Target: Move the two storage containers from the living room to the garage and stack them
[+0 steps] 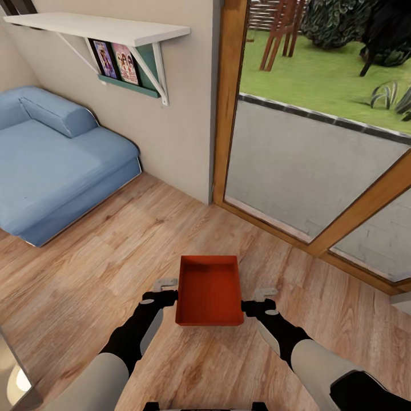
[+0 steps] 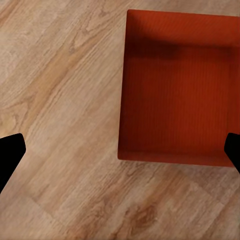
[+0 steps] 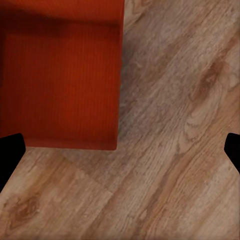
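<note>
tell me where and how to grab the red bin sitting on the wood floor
Grip the storage container by its two long side walls, one gripper from each side, as the left gripper and right gripper already flank it. It is open-topped and probably too wide for one set of jaws, with plain smooth walls and no visible handles, so squeezing it between both arms looks the safer hold.

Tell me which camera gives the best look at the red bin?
The head view: the whole storage container shows there, between both grippers on the wood floor. The left wrist view shows most of its inside; the right wrist view, one corner.
</note>
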